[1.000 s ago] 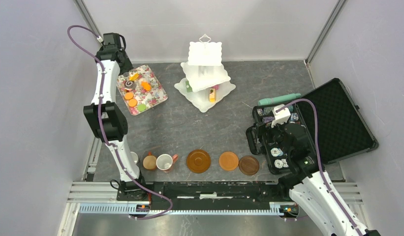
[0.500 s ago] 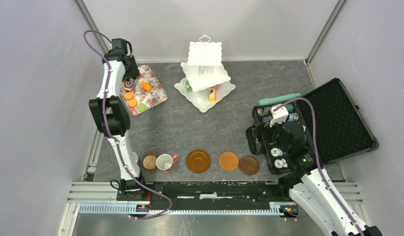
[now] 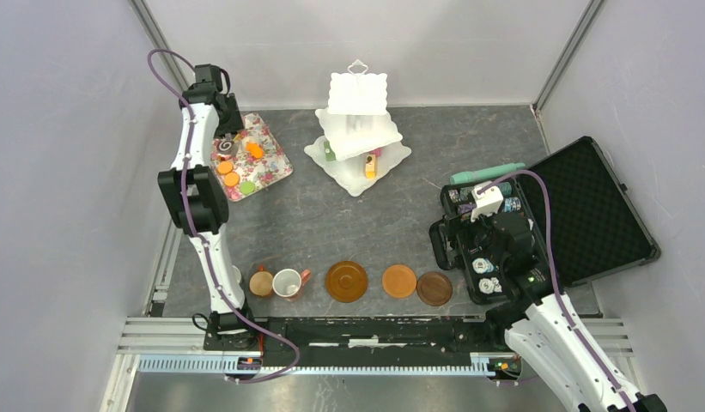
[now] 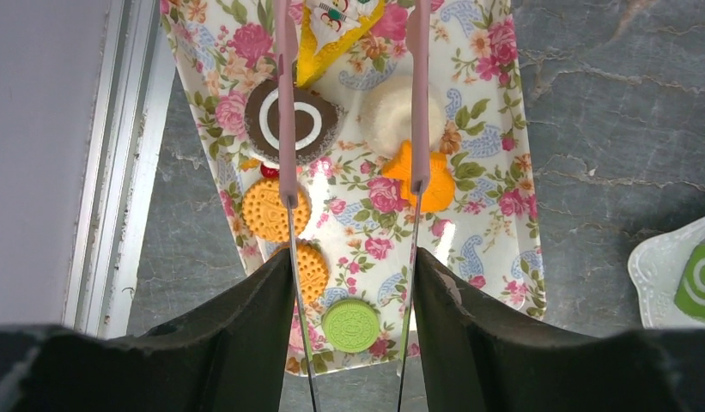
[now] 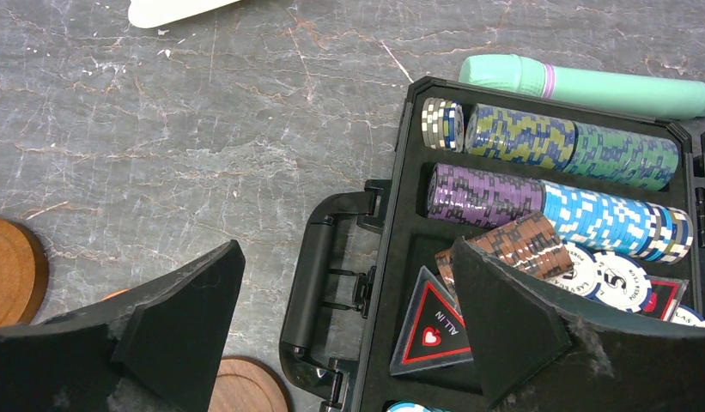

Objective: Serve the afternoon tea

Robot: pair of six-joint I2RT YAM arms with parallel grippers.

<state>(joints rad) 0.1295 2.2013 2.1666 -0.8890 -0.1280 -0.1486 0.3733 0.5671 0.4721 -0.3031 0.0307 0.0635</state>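
Toy cakes lie on the floral tray [image 4: 490, 215]: a chocolate swirl round [image 4: 310, 124], a cream puff [image 4: 387, 116], an orange star [image 4: 434, 184], two orange biscuits [image 4: 264, 210] and a green biscuit [image 4: 350, 324]. My left gripper [image 4: 353, 275] [image 3: 220, 116] hangs over the tray, shut on pink-tipped metal tongs [image 4: 419, 94], whose tips stand apart over a yellow cake slice. The white tiered stand [image 3: 357, 129] carries a few cakes. Mugs [image 3: 287, 282] and three saucers [image 3: 346, 281] line the near edge. My right gripper [image 5: 349, 283] [image 3: 495, 240] is open and empty.
An open black case of poker chips [image 5: 537, 172] lies under my right gripper, its handle [image 5: 319, 275] towards the saucers. A mint green tube [image 5: 589, 86] lies behind it. The tray sits close to the left wall rail [image 4: 125, 154].
My left arm has come down lower over the tray. The tongs' tips have spread slightly. The right arm has stayed still.
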